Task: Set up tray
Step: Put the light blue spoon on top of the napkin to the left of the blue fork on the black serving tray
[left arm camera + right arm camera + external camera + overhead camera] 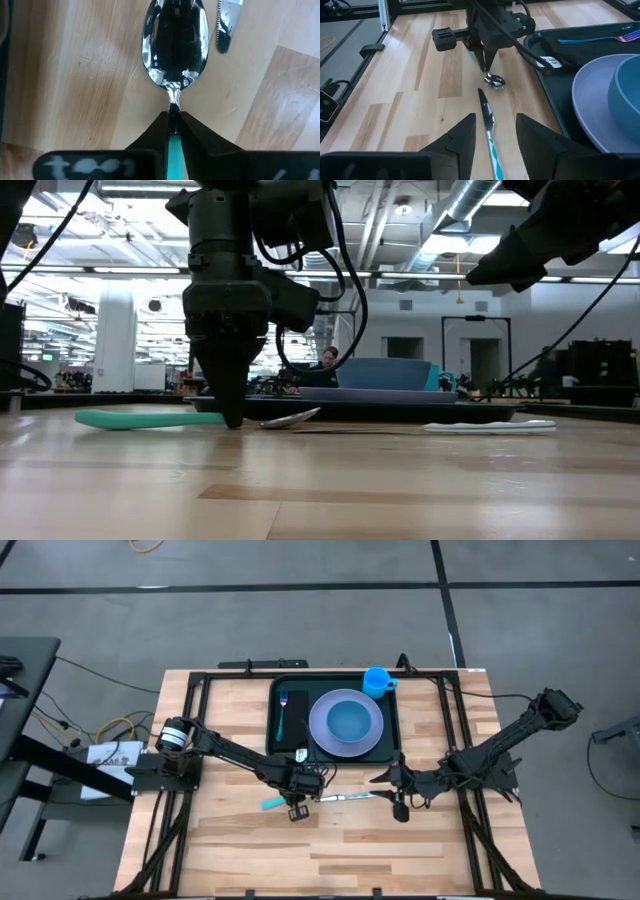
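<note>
The spoon point(174, 45) handle's teal end runs off the left wrist view — the knife point(227, 22) too.

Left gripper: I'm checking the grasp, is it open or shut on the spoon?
Shut: the left gripper pinches the spoon at its neck, flat on the table.

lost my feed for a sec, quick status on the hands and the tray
Left hand shut on the spoon neck, down on the table. Right hand open, over the knife. Tray holds plate, bowl, fork, cup. Nothing blocking.
</note>
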Controlling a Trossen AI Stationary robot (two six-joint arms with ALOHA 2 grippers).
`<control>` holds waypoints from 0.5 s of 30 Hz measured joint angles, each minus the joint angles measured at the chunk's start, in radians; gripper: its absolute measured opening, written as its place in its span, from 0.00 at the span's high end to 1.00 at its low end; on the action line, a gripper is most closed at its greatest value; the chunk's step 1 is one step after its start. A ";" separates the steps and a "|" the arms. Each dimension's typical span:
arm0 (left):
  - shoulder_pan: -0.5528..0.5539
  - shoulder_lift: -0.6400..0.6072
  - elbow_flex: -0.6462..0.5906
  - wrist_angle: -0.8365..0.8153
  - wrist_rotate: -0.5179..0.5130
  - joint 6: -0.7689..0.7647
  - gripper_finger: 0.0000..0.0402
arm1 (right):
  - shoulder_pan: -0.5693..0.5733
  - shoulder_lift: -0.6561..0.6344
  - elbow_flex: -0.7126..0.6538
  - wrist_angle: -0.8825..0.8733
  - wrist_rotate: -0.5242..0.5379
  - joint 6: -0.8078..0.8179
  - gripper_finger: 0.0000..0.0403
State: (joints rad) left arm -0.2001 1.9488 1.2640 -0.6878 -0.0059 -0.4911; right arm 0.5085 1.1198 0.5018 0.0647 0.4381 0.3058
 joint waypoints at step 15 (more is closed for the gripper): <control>0.020 0.000 0.000 -0.001 0.017 -0.007 0.98 | 0.000 0.000 0.000 0.000 0.000 0.000 0.67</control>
State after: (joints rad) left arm -0.1798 1.9488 1.2640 -0.6884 0.0110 -0.4985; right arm 0.5085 1.1198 0.5018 0.0650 0.4381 0.3058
